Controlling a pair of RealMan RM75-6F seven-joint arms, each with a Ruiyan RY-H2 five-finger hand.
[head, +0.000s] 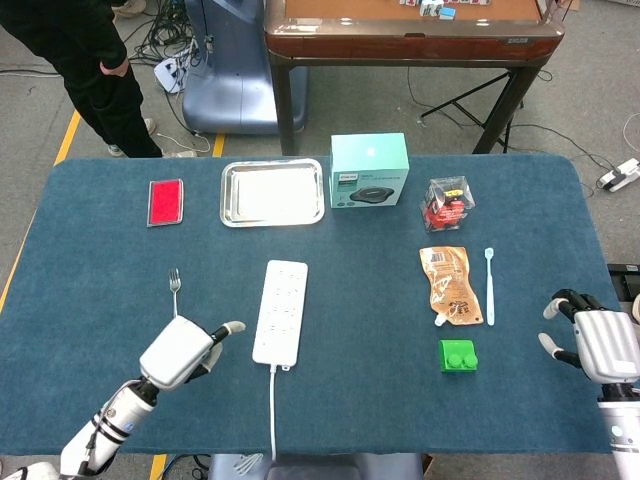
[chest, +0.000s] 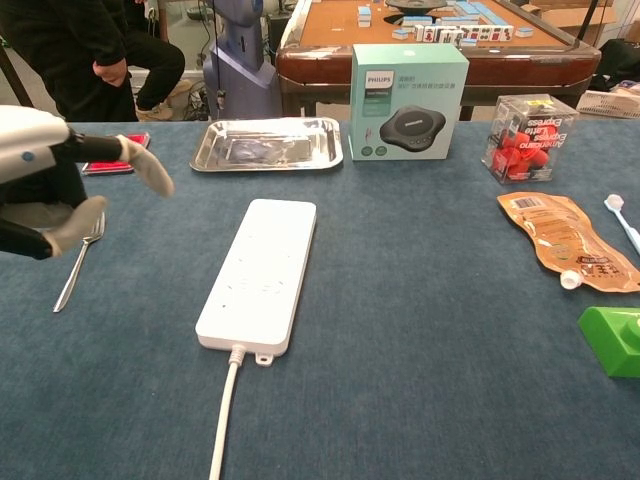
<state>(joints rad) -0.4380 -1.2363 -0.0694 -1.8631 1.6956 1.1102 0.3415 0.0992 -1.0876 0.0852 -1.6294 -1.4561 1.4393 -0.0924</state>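
The left robot hand (head: 182, 350), released with fingers spread, hovers over the fork (head: 174, 285) near the surface's (head: 360, 400) left edge, beside the power strip (head: 280, 310). The right robot hand (head: 600, 345) idles empty at the right edge.

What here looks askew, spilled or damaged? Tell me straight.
Nothing stands out. The power strip, fork, metal tray, boxed speaker, orange pouch and toothbrush all lie flat and intact on the blue table. The left robot hand hovers above the fork's handle, holding nothing.
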